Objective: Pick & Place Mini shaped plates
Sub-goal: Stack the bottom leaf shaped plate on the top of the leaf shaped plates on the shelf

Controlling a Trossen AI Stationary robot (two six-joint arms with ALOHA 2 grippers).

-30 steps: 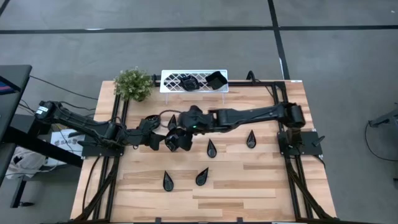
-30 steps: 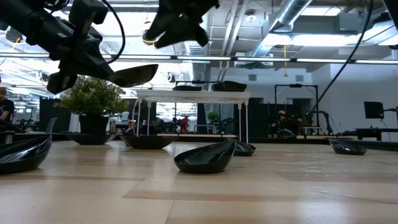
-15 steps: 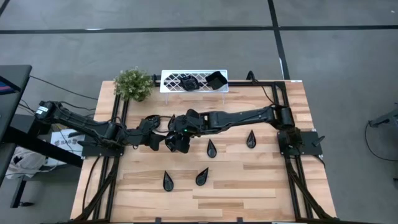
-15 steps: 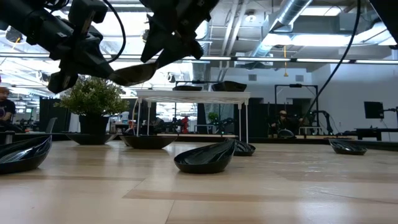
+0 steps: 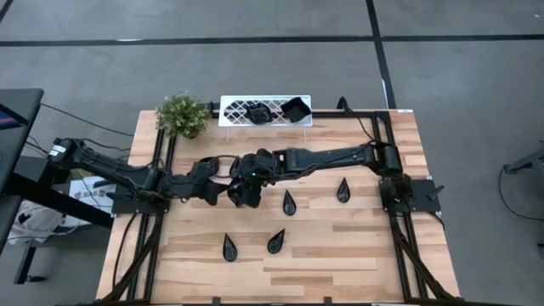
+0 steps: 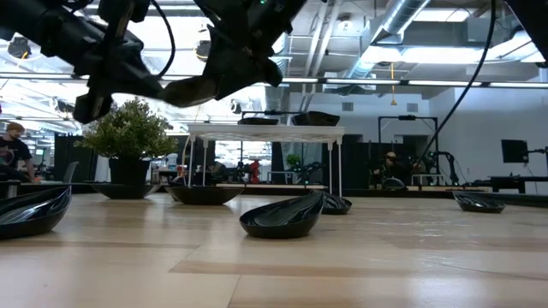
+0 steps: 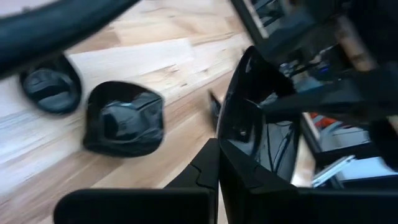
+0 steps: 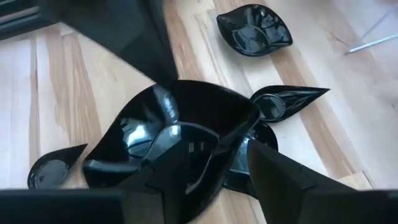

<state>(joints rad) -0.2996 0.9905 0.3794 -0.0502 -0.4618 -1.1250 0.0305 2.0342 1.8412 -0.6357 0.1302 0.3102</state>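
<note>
Between the two hands, above the desk (image 5: 340, 246): held plate (image 6: 190, 91), a glossy black wavy-edged dish, clear of the surface.
- left hand (image 6: 147, 84) is pressed together on one edge of it. Its wrist view shows the held plate (image 7: 249, 106) edge-on, rising from the fingers (image 7: 211, 168).
- right hand (image 6: 229, 75) is at the opposite side of the same dish. From its wrist cam the held plate (image 8: 180, 134) fills the space in front of it. Can't tell whether this hand is clamping the rim or only spread around it.
- from above, left hand (image 5: 217, 189) and right hand (image 5: 245, 185) sit nearly touching, with the dish hidden under them.

Under the hands: more black plates on the desk, one wavy plate (image 7: 124, 118) and a rounder plate (image 7: 51, 87) just beside it.
On the right hand's side, towards its arm base: two teardrop plates (image 5: 289, 202) (image 5: 342, 189). Nearer the desk's front edge: a teardrop pair (image 5: 229, 247) (image 5: 275, 241).
Past both hands, at the back edge: white tray (image 5: 234, 115) with two dark dishes (image 5: 295, 109) in it, and a plant (image 5: 182, 114) just beside the tray.
</note>
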